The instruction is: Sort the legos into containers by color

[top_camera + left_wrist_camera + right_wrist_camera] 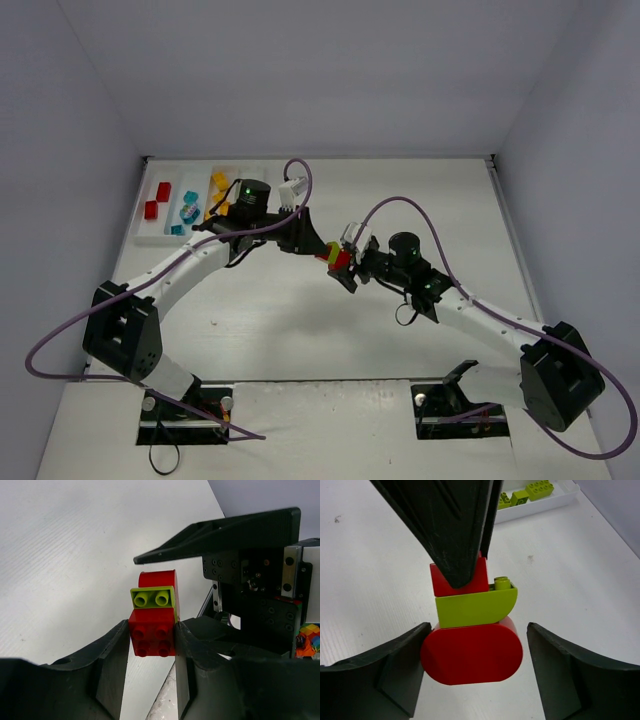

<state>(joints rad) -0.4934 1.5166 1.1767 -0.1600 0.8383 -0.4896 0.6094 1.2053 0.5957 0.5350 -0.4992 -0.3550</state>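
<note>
A clump of legos (338, 260) hangs over the table's middle between both grippers. It is a square red brick (152, 637), a lime green brick (152, 598) and a rounded red brick (471, 655). My left gripper (152, 630) is shut on the square red brick, a finger on each side. My right gripper (478, 630) stands open around the rounded red brick. Its left finger is against the brick and its right finger (555, 655) is clear of it. The containers are one white tray (150, 238) at the far left.
The tray holds red bricks (157, 193), cyan bricks (187, 205) and yellow bricks (218, 185) in separate compartments. Lime green bricks (535, 490) lie in it too, seen in the right wrist view. Both arms meet over the table's centre, purple cables looping above them.
</note>
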